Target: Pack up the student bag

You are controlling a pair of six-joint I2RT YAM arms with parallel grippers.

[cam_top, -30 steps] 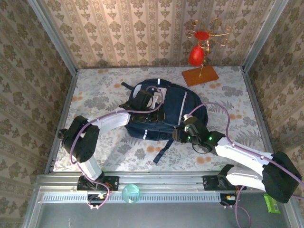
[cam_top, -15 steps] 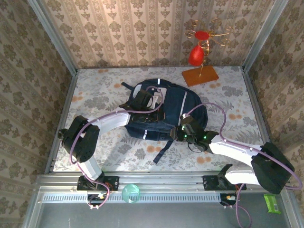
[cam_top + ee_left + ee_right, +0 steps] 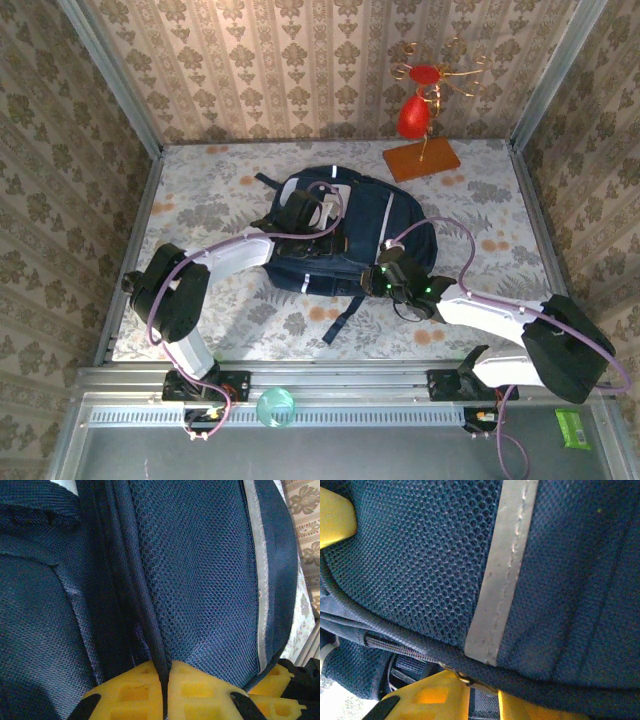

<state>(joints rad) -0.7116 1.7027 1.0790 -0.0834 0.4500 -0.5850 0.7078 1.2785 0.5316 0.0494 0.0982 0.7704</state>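
While the bag (image 3: 352, 222) lies in the middle of the table (image 3: 215, 195), the left pincer (image 3: 165, 677) is clamped shut on a ridge of piping near its middle. The right pincer (image 3: 385, 270) straddles the bag's near right edge. Gripping? Can't tell.

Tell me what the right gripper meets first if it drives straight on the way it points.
The student bag: its navy mesh lies right ahead of the right gripper, apparently in contact.
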